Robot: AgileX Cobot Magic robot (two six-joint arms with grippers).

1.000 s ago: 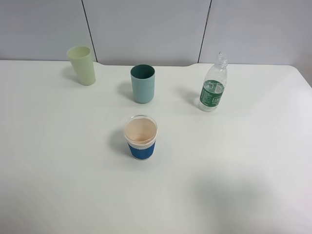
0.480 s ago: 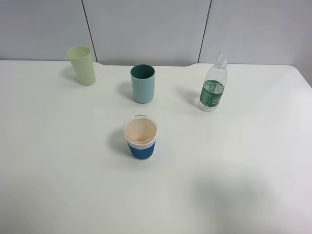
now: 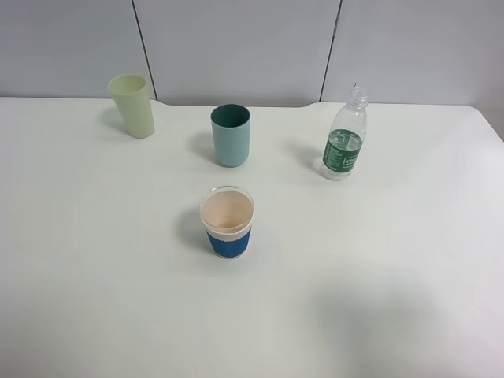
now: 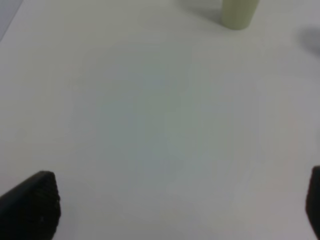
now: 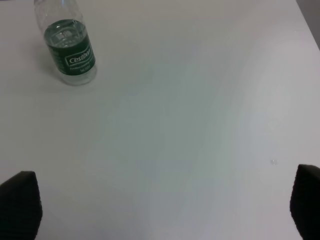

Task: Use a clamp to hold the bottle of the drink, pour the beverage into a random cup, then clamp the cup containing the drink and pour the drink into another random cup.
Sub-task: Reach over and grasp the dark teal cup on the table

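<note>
The clear bottle [image 3: 344, 138] with a green label stands upright and uncapped at the table's back right, and clear beverage [image 3: 343, 148] fills its lower part. It shows in the right wrist view too, the bottle [image 5: 67, 47] well ahead of my open right gripper [image 5: 162, 207]. The light teal cup [image 3: 231, 135] stands at the back middle. In front of it sits the blue-banded cup [image 3: 227, 221] with a peach-coloured inside. My left gripper [image 4: 180, 207] is open over bare table. Neither gripper shows in the exterior high view.
A pale yellow-green tumbler [image 3: 133, 105] stands at the back left and appears in the left wrist view as the tumbler [image 4: 239, 13] far ahead. The white table [image 3: 378, 268] ends against grey wall panels at the back.
</note>
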